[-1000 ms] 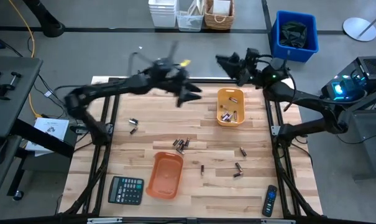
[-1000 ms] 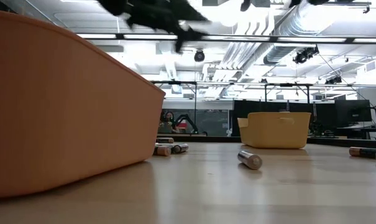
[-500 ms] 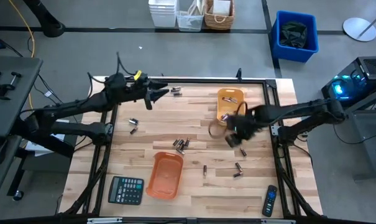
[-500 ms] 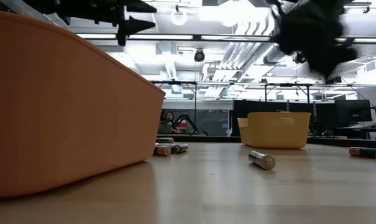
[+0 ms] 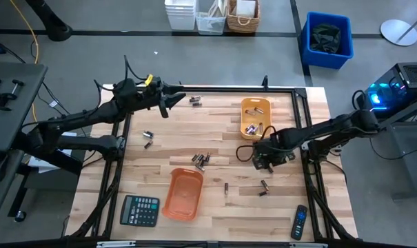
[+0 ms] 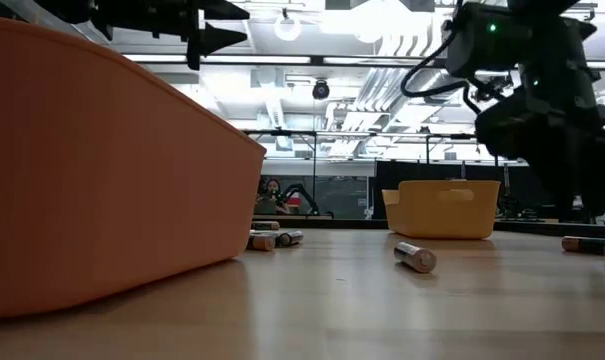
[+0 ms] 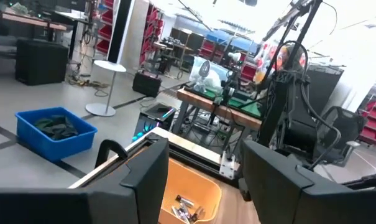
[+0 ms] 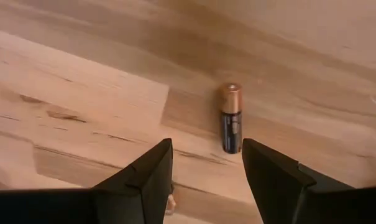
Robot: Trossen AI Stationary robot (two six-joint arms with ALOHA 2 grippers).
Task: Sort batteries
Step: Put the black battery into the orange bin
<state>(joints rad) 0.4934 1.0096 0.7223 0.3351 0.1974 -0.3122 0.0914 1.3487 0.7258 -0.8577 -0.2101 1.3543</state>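
- The right gripper [image 5: 263,160] hangs low over the wooden table [image 5: 215,207], right of centre in the high view, its fingers [image 8: 271,177] spread apart above a single battery [image 8: 230,126] lying flat.
- The left gripper [image 5: 172,103] waits at the upper left, fingers [image 7: 147,174] parted, holding nothing.
- Some batteries [image 5: 201,161] lie scattered mid-table; others sit in the yellow tray [image 5: 255,105].
- An orange tray [image 5: 182,194] stands at lower centre.

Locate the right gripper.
In the high view, the right gripper hangs open over the table's right half, just below the yellow tray, above a lone battery.
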